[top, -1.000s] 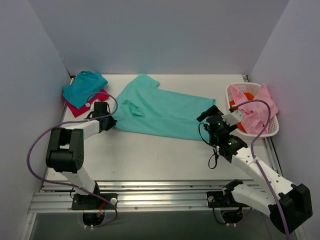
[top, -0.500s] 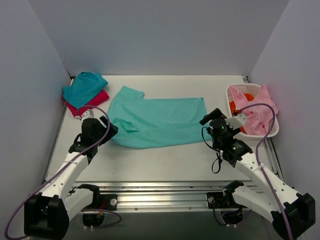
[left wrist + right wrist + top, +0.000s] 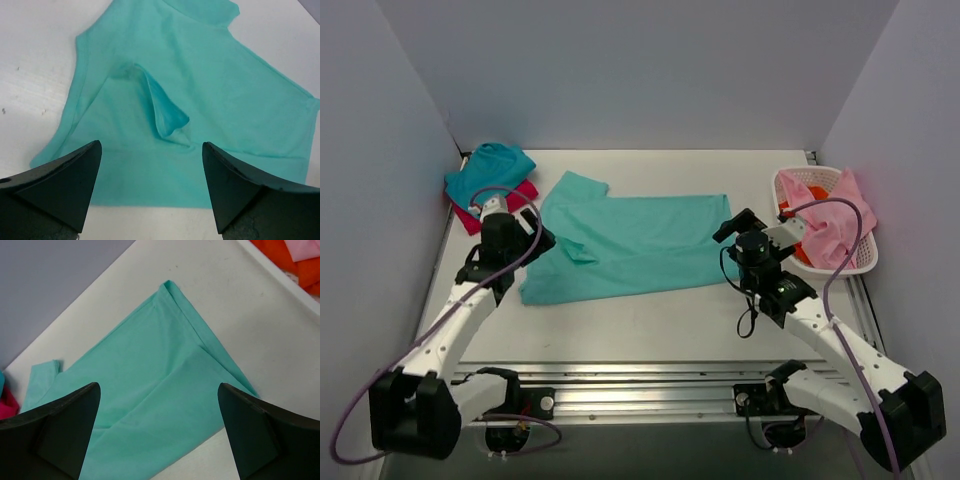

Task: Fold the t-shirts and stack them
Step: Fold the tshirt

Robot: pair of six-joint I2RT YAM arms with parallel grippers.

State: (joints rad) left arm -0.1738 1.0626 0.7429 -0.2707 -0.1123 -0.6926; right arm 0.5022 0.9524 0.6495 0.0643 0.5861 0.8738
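The left end effector (image 3: pixel 150 146) was spread wide, and nothing was between its two dark fingers (image 3: pixel 65 180). It hung over the left end of the mint-green t-shirt (image 3: pixel 640 240). It did not touch the cloth. Just past its fingers, in the middle of the left wrist view, one loose flap of cloth (image 3: pixel 165 112) was bunched up and folded in on the shirt.

The right end effector (image 3: pixel 157 387) was spread wide too, and it held nothing. It hung by the right end of the same shirt, above the lower right corner.

The mint-green t-shirt lay mostly flat in the middle of the white surface (image 3: pixel 640 320). It reached from one end effector to the other, and one short sleeve (image 3: pixel 575 185) stuck out at its upper left.

In the upper left of the top view, close beside the big shirt, the teal t-shirt (image 3: pixel 488 172) lay on top of the magenta-red t-shirt (image 3: pixel 470 218).

At the right of the top view sat a white basket (image 3: pixel 860 266). A pink cloth (image 3: pixel 832 225) and an orange cloth (image 3: pixel 817 190) were in it.
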